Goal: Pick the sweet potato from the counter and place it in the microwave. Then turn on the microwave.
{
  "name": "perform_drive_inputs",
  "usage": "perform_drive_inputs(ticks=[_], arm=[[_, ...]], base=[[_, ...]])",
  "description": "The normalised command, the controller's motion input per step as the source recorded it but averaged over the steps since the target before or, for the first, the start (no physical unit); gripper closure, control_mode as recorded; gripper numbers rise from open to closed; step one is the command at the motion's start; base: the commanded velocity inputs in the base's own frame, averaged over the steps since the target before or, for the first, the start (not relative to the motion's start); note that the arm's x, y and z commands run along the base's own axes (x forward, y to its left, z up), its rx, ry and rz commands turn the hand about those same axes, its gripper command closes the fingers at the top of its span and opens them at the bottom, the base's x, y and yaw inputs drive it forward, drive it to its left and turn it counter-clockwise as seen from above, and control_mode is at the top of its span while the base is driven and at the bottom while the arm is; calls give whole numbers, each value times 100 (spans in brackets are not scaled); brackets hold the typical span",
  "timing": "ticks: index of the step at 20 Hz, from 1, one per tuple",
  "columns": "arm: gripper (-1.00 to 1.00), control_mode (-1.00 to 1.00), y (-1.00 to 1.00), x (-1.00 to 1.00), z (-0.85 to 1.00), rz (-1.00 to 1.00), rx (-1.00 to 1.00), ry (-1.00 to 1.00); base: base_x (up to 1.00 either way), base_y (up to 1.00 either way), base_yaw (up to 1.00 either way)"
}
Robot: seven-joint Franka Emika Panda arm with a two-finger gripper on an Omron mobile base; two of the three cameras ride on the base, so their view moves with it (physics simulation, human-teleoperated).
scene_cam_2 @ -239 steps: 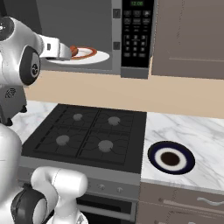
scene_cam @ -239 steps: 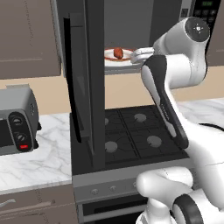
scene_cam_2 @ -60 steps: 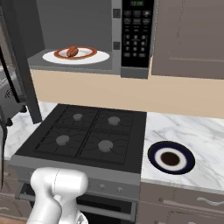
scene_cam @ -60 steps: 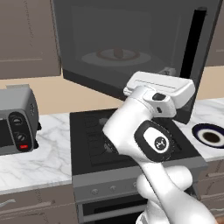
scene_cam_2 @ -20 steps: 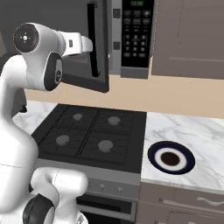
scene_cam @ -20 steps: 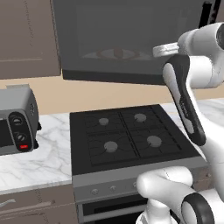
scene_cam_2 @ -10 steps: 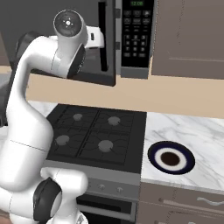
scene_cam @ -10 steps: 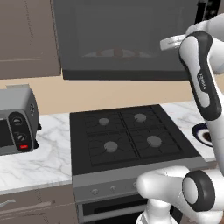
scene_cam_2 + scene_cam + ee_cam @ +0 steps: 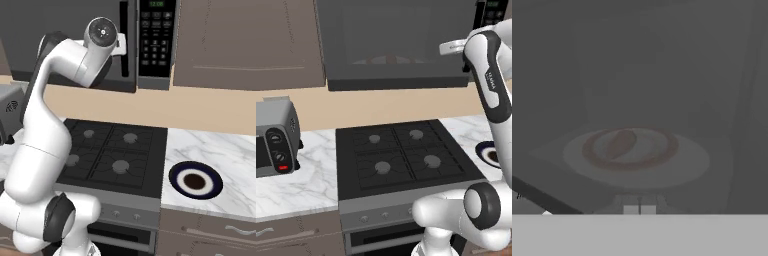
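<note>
Microwave door nearly shut, sweet potato inside behind the dim glass.

Seen hazily through the smoky window, the oblong reddish lump lies on a round red-rimmed plate resting on the pale turntable. The gripper sits pressed close to the door, its pale tips together and holding nothing. Beside the door is the glossy black keypad; below, the matte black stovetop and veined marble counter.

The counter carries a toaster oven at left; right of the stovetop, it bears what looks like a dark-rimmed plate.
</note>
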Motion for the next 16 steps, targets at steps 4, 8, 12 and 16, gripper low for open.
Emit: perform_drive_inputs(ticks=[4,8,12,16], arm=[[100,-100,0,29,0,0,0,-9],[100,-100,0,37,0,0,0,-9],[100,-100,0,37,0,0,0,-9],[100,-100,0,32,0,0,0,-7]], base=[[0,0,0],[0,0,0],[0,0,0],[0,0,0]])
